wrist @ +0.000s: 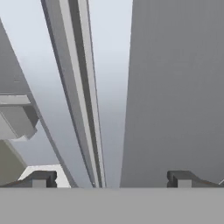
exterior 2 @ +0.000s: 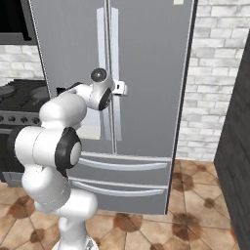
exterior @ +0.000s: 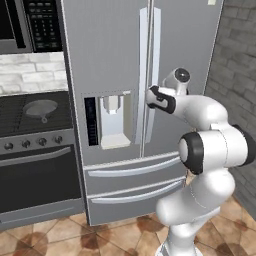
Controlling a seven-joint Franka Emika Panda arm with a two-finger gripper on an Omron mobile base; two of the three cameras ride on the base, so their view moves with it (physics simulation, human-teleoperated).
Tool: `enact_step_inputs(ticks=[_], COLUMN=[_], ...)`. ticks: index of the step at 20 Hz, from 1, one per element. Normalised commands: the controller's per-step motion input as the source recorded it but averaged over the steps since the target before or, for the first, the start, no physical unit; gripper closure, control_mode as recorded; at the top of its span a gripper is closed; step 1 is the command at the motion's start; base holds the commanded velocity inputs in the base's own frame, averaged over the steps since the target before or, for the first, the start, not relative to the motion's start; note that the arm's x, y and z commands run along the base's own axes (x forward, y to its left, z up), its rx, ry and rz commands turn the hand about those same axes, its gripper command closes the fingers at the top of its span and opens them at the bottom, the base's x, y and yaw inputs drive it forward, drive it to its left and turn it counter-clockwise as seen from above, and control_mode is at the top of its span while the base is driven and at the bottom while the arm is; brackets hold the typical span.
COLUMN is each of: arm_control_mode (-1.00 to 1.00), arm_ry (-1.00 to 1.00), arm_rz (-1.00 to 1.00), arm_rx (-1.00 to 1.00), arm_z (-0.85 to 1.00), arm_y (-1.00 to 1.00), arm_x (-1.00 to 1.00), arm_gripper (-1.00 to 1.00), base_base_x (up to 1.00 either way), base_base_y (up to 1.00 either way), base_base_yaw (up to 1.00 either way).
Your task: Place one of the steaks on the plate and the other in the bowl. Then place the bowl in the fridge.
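My jaws gape wide, empty, at the fridge (exterior: 130,75) door handles (wrist: 83,87) (doors shut, so storing remains).

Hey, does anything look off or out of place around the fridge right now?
Nothing stands out. The fridge has both doors shut and its two lower drawers closed, with no spill on the floor in front. The open gripper sits close to the door handles at the centre seam.

fridge (exterior: 115,60) top cropped, claw (wrist: 111,179) fingertips barely visible (bottom edge)
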Motion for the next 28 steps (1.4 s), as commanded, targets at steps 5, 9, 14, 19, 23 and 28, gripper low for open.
enact_step_inputs(ticks=[5,9,14,19,23,28], arm_control_mode=[-1.0,-1.0,-1.0,-1.0,-1.0,-1.0], arm_ry=[0.0,-0.01,0.0,0.0,0.0,0.0], arm_rz=[0.0,0.01,0.01,0.01,0.02,0.04], arm_rx=[0.0,0.0,0.0,0.0,0.0,0.0], arm_z=[0.0,-0.01,0.0,0.0,-0.04,-0.02], arm_y=[0.0,0.0,0.0,0.0,0.0,0.0], arm_x=[0.39,0.38,0.45,0.47,0.49,0.36], arm_gripper=[-1.0,-1.0,-1.0,-1.0,-1.0,-1.0], base_base_x=[0.0,0.0,0.0,0.0,0.0,0.0], base_base_y=[0.0,0.0,0.0,0.0,0.0,0.0], base_base_yaw=[0.0,0.0,0.0,0.0,0.0,0.0])
